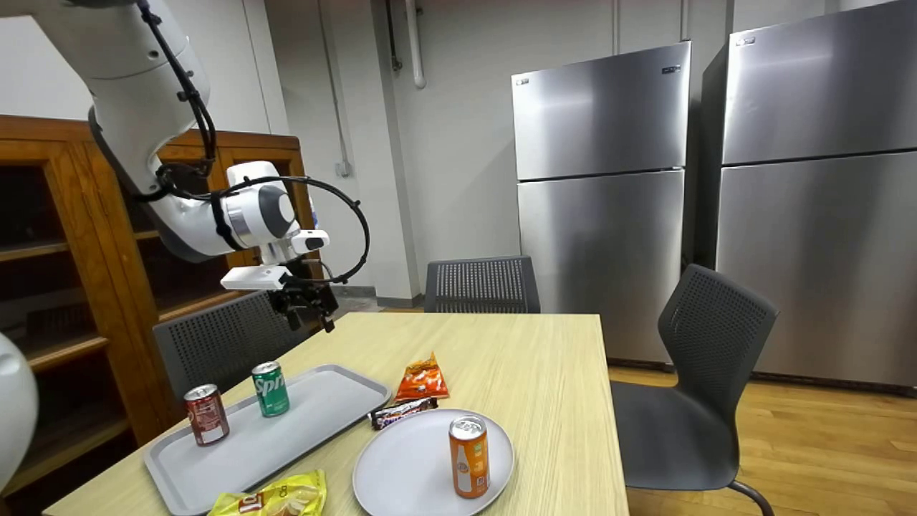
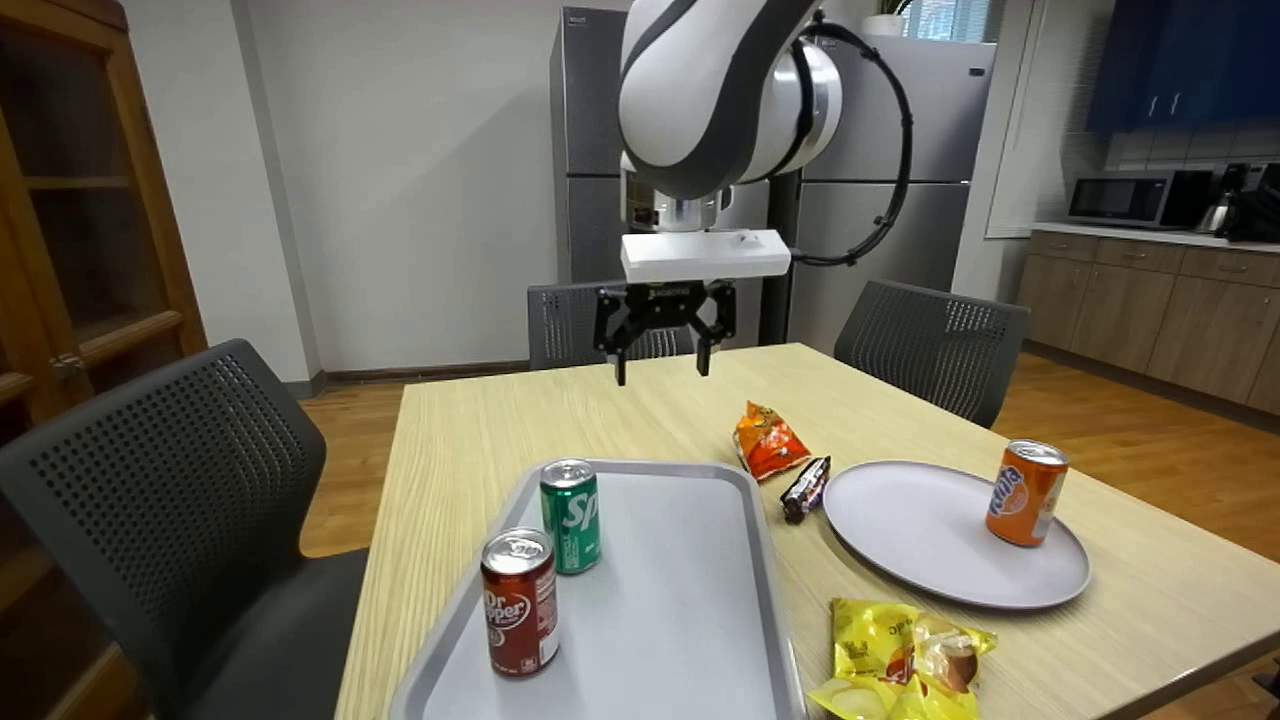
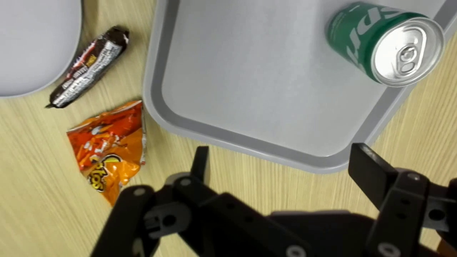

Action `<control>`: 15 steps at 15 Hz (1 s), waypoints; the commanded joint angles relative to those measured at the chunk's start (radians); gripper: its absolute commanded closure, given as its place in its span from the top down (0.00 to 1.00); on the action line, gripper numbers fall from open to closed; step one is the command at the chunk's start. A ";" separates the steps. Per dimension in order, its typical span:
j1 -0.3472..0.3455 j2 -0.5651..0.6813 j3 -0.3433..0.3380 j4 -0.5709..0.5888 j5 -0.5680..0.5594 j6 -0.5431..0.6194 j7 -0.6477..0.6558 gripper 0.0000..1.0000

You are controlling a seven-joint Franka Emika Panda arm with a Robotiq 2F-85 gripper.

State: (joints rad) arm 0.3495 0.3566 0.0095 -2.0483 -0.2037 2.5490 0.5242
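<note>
My gripper stands open high over the table, nothing between its fingers; in an exterior view the gripper hangs well above the wood. Below it in the wrist view is a corner of the grey tray. A green Sprite can stands on that tray, with a dark red Dr Pepper can close to it. Beside the tray lie an orange Cheetos bag and a dark Snickers bar. An orange Fanta can is upright on a round grey plate.
A yellow chip bag lies between tray and plate at the table's near side. Dark chairs stand round the table. Behind are a wooden cabinet and steel refrigerators.
</note>
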 commanded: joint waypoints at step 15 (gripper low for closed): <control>-0.276 -0.375 -0.068 -0.420 -0.020 0.062 -0.074 1.00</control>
State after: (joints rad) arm 0.1200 0.0641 -0.0557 -2.3874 -0.2065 2.5908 0.4708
